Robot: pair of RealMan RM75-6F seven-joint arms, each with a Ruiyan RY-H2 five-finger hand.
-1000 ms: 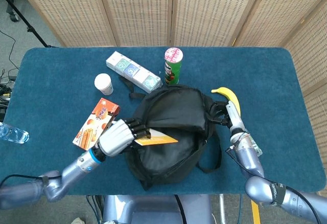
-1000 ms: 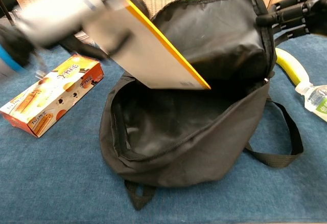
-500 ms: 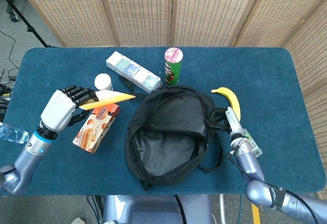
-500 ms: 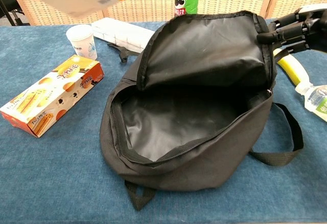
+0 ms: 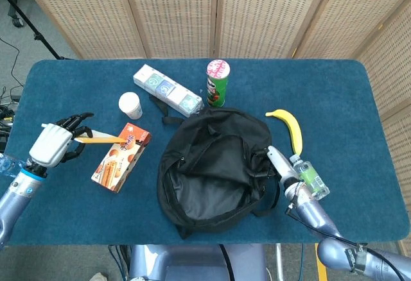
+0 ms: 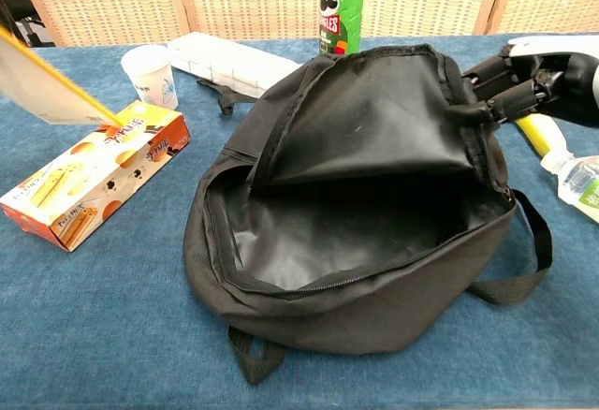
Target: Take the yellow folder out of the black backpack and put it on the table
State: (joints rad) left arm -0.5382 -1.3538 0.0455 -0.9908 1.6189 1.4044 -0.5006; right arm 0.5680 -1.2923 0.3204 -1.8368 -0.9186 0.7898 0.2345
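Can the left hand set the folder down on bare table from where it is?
Probably yes. The left hand holds the yellow folder beside the orange snack box, and open blue table lies around the hand. Only the box, under the folder's tip, needs avoiding.

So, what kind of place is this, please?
Probably a staged test area in a lab or office, not a home: a blue-covered table stands before folding wicker screens, and a tripod leg with cables shows on the grey floor at the left.
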